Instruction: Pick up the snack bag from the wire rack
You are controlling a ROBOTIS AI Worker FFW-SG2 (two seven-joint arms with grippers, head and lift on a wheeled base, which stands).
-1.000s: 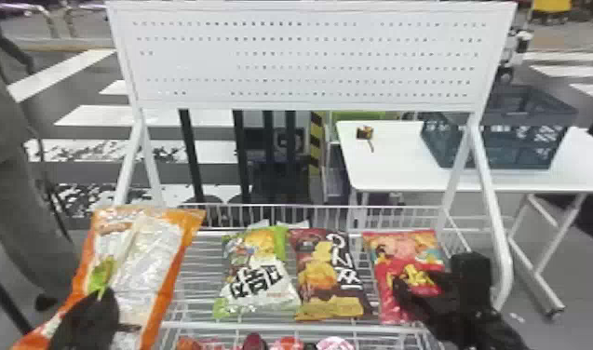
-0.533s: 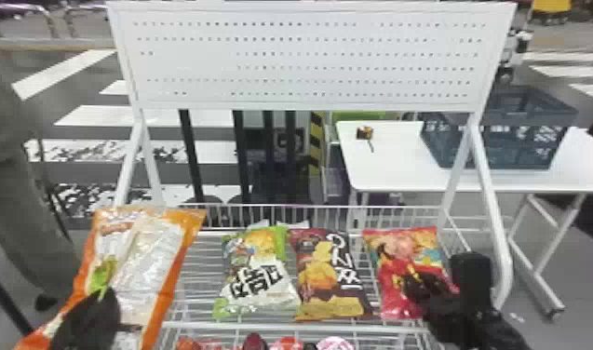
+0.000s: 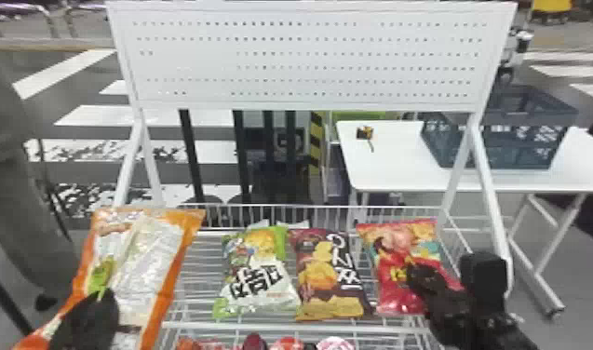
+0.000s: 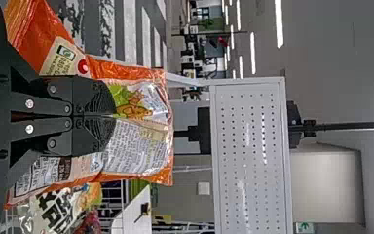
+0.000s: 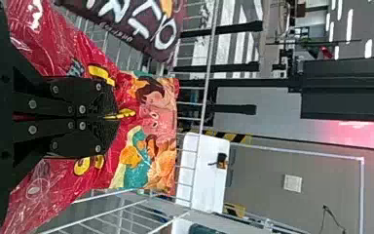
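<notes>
On the right of the wire rack in the head view lies a red snack bag, with my right gripper on its front. The right wrist view shows my right gripper shut, its fingers together on a pinched fold of the red snack bag. At the rack's left, my left gripper is on a large orange and white bag. In the left wrist view my left gripper is closed together on that orange bag, which is in front of it.
A green and white bag and a dark brown bag lie mid-rack. More packs sit on a lower level. Behind stand a white perforated panel and a white table with a dark crate.
My right gripper has moved in over the red bag and shut on it; the bag's front is now pinched. The left gripper and the orange bag have hardly moved.
</notes>
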